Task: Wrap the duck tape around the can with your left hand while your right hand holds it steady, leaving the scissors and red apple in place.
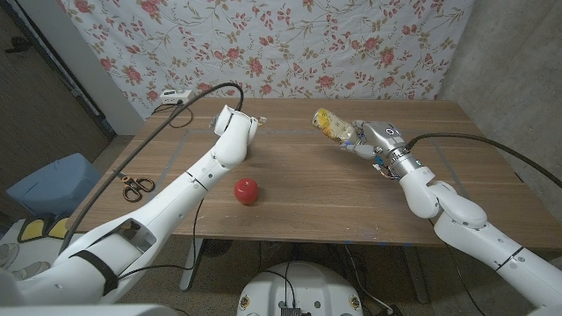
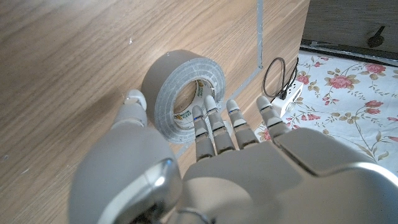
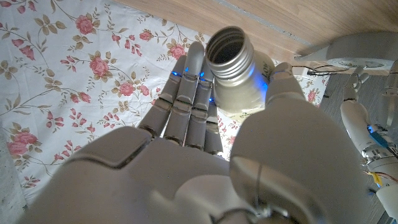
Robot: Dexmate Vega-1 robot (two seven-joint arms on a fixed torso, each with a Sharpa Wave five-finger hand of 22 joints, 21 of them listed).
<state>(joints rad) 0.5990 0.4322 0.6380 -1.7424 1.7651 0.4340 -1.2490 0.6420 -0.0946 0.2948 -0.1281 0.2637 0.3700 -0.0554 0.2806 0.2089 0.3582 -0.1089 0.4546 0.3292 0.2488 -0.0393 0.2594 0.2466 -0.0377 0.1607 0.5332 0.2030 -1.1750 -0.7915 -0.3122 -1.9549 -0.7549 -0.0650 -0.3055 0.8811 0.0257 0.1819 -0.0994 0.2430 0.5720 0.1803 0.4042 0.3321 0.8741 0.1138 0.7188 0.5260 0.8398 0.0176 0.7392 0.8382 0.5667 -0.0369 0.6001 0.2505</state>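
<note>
A grey duct tape roll (image 2: 180,87) sits on the wooden table (image 1: 307,193). My left hand (image 2: 205,162) reaches toward it with the thumb (image 2: 132,106) and fingertips. Whether they grip it I cannot tell. In the head view my left hand (image 1: 234,124) is at the table's far middle-left and hides the roll. My right hand (image 1: 373,137) holds the yellow-patterned can (image 1: 330,125) tilted above the table's far right. In the right wrist view the can's open mouth (image 3: 229,51) shows between the fingers and thumb of my right hand (image 3: 205,143).
The red apple (image 1: 247,190) lies near the table's front middle. The scissors (image 1: 136,186) lie by the left edge. A white power strip (image 1: 172,96) with a black cable sits at the far left corner. A flowered cloth hangs behind the table.
</note>
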